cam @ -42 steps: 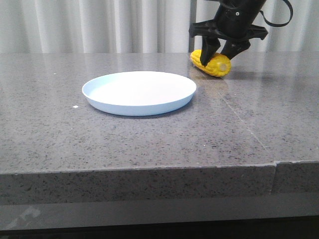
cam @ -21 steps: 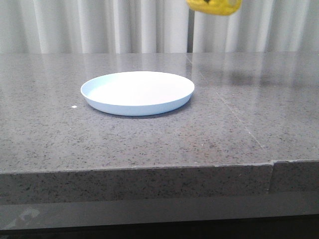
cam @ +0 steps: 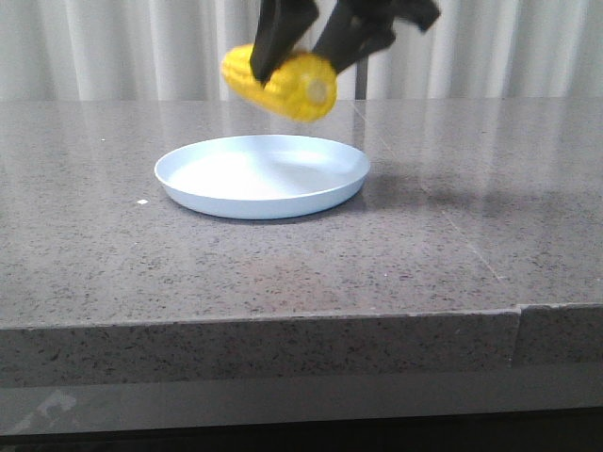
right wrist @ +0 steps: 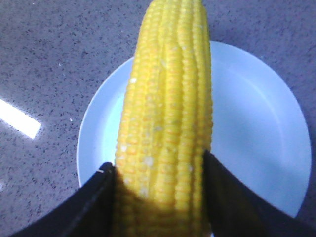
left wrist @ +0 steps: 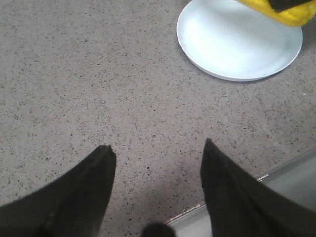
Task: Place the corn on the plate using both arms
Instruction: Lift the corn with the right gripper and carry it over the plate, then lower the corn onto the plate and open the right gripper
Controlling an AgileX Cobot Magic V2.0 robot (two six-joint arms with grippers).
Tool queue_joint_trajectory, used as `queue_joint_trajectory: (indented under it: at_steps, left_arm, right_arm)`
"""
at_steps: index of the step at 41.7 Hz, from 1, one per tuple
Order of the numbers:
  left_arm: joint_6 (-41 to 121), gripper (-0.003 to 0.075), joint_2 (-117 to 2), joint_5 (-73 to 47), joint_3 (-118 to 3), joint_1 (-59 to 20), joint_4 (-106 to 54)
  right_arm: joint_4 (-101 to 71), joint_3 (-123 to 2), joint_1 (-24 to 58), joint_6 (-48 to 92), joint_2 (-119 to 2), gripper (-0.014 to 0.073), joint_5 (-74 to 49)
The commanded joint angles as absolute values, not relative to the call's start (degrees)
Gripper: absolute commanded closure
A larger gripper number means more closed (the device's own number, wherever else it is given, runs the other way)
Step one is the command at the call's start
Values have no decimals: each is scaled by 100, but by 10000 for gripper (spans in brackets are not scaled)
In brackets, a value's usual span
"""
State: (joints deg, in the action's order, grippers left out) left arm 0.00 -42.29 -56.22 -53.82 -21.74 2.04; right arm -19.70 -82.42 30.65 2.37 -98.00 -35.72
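The yellow corn hangs in the air above the pale blue plate, held crosswise in my right gripper. In the right wrist view the right gripper is shut on the corn, with the plate directly below it. My left gripper is open and empty over bare tabletop near the table's front edge. In that left wrist view the plate lies some way ahead of it, with a bit of the corn above the plate. The left gripper is out of the front view.
The grey speckled stone table has its front edge close to the camera. A seam shows in that edge at the right. White curtains hang behind the table.
My right gripper lifted the corn from the table at the back right, carried it up to the top edge of the front view, then moved it left and down to above the plate.
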Motion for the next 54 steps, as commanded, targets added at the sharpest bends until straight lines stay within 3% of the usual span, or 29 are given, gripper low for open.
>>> queue_joint_trajectory:
  at_steps: [1, 9, 12, 17, 21, 41, 54]
  left_arm:
    - [-45, 344, -4218, -5211, -5522, -2214, 221]
    - [-45, 344, -4218, -5100, -5522, -2214, 221]
    - [-45, 344, -4218, -5008, -5522, -2214, 221]
    - [-45, 344, -4218, -4893, -5522, -2214, 221]
    - [-45, 344, -4218, -4877, -5522, -2214, 221]
    - [-45, 344, -4218, -4877, -5522, -2214, 221]
    - [-45, 344, -4218, -4877, -5522, -2214, 221]
  right_arm:
    - [-2194, -8327, 3063, 257, -9704, 302, -2975]
    - [-2194, -8327, 3063, 263, -10014, 288, -2719]
    - [-2189, -8327, 3063, 263, -10039, 216, -2721]
    - [-2189, -8327, 3063, 271, -10040, 26, -2756]
    - [-2182, -8334, 3063, 271, -10013, -43, -2822]
    - [-514, -8250, 3063, 277, -8044, -41, -4426]
    - [-331, -7165, 3063, 253, -6225, -41, -4766]
